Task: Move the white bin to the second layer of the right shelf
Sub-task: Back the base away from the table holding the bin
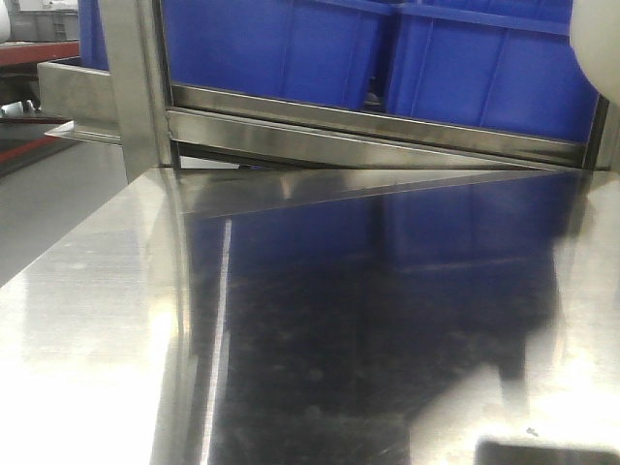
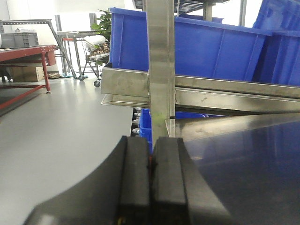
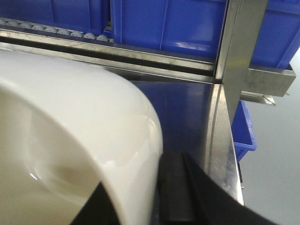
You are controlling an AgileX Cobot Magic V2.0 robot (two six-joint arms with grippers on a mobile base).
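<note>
The white bin (image 3: 70, 122) fills the left half of the right wrist view, glossy and cream-white, held above the steel tabletop. My right gripper (image 3: 138, 173) is shut on its wall, with one finger (image 3: 173, 187) outside and the other inside. A corner of the bin (image 1: 596, 39) shows at the top right of the front view. Behind the bin runs a shelf level of white rollers (image 3: 56, 32) carrying blue crates (image 3: 164, 23). My left gripper (image 2: 151, 145) is shut with nothing in it, at the table's left edge.
The shiny steel tabletop (image 1: 97, 320) stretches up to the rack. Blue crates (image 1: 387, 58) sit on the rack level behind it. A steel upright post (image 2: 161, 70) stands ahead of the left gripper, another post (image 3: 236, 47) right of the bin. A red-framed table (image 2: 28, 54) stands far left.
</note>
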